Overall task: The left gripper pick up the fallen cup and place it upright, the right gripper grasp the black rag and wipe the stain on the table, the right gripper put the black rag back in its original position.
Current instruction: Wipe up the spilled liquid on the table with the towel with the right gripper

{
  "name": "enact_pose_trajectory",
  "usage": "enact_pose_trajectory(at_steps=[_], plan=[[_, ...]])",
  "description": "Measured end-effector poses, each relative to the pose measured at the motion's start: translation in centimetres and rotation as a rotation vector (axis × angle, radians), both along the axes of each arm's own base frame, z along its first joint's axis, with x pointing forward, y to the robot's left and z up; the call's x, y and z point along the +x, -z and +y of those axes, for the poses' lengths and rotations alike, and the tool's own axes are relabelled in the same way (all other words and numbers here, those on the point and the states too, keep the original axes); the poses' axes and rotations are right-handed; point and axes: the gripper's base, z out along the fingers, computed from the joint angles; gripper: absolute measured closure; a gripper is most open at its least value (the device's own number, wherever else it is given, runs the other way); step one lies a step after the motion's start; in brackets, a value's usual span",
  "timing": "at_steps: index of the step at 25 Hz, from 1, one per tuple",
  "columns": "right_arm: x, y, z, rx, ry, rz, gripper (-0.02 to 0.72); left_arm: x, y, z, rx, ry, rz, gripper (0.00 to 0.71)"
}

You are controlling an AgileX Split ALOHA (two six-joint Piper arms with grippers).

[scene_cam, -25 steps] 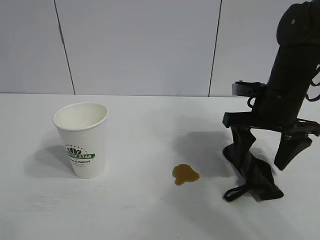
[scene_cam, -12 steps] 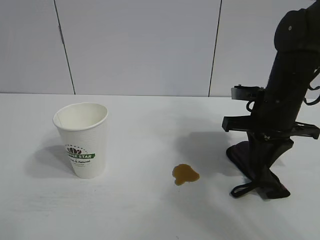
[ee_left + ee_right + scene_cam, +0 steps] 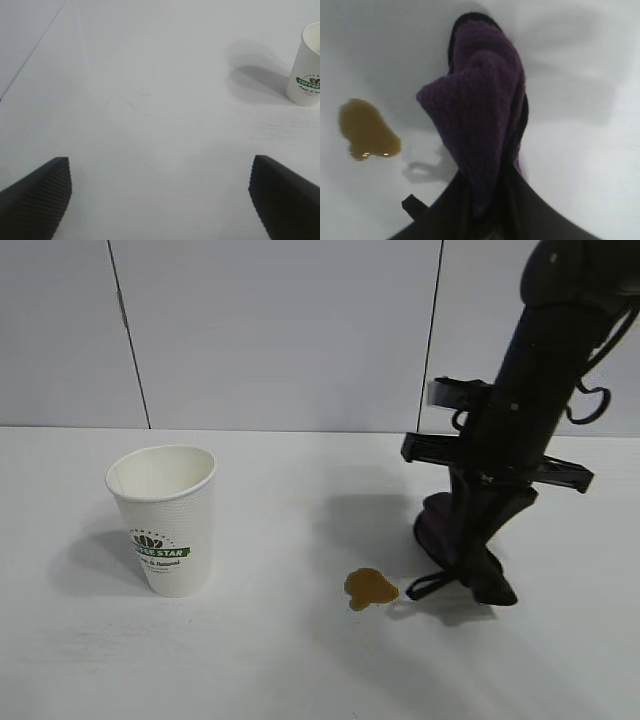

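White table [image 3: 280,660]; cup [image 3: 165,520] seemingly reads "COFFEE STAR".

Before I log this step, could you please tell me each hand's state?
Left hand: open, holding nothing.
Right hand: closed on the rag, beside the stain.

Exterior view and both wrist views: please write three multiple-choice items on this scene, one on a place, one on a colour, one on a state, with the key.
1. Where does the stain lie on the table?
A. between the paper cup and the rag
B. behind the cup
C. inside the cup

2. What colour is the print on the cup?
A. red
B. green
C. blue

3. How is the right gripper?
A. open above the cup
B. shut on the rag
C. shut on the cup

Key: 1 A, the amber blotch sits between the two in the exterior view. 2 B, the logo band is green. 3 B, the right wrist view shows the dark rag pinched between its fingers; the left gripper hangs open, apart from the cup.
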Motion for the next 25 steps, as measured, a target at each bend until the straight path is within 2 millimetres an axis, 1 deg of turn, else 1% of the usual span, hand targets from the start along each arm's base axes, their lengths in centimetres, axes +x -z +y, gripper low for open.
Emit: enact_pose_trajectory(at_steps=[2,5,6,9,13,15,17,22,25], plan=[[-0.6,-0.4,2.5,0.014,-0.056,-0.017,0.622,0.0,0.0,0.0,0.000,0.000,0.000,0.016],[-1.5,-0.8,5.6,0.035,-0.106,-0.042,0.622,0.0,0.0,0.0,0.000,0.000,0.000,0.016],[-1.8,-0.8,6.4,0.041,-0.113,-0.047,0.622,0.0,0.0,0.0,0.000,0.000,0.000,0.016],[-2.4,-0.8,7.9,0.052,-0.114,-0.057,0.622,0.0,0.0,0.0,-0.002,-0.001,0.000,0.016],[-2.5,-0.7,8.7,0.061,-0.114,-0.085,0.622,0.0,0.0,0.0,-0.002,-0.001,0.000,0.016],[-2.2,-0.6,8.9,0.067,-0.101,-0.108,0.622,0.0,0.0,0.0,-0.002,-0.001,0.000,0.016],[-1.9,0.0,8.9,0.066,-0.086,-0.118,0.622,0.0,0.0,0.0,-0.002,-0.001,0.000,0.016],[-1.9,2.4,9.3,0.044,-0.085,-0.076,0.622,0.0,0.0,0.0,-0.002,-0.001,0.000,0.016],[-1.8,3.0,9.3,0.032,-0.090,-0.073,0.622,0.0,0.0,0.0,-0.002,-0.001,0.000,0.016]])
